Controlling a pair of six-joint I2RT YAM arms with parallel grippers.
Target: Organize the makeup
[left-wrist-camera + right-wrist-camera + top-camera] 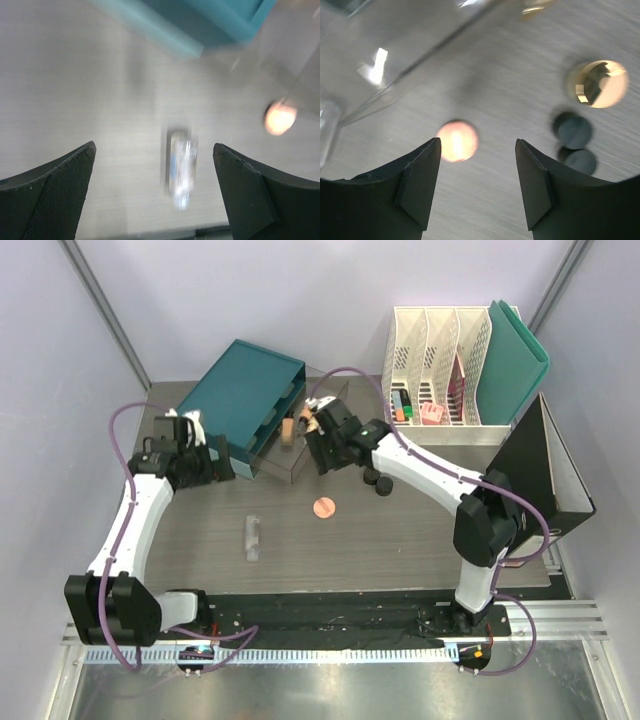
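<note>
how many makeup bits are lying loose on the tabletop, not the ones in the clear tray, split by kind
clear tube: 1
round pink compact: 1
black jars: 2
tan jar: 1
gold piece: 1
Total: 6
</note>
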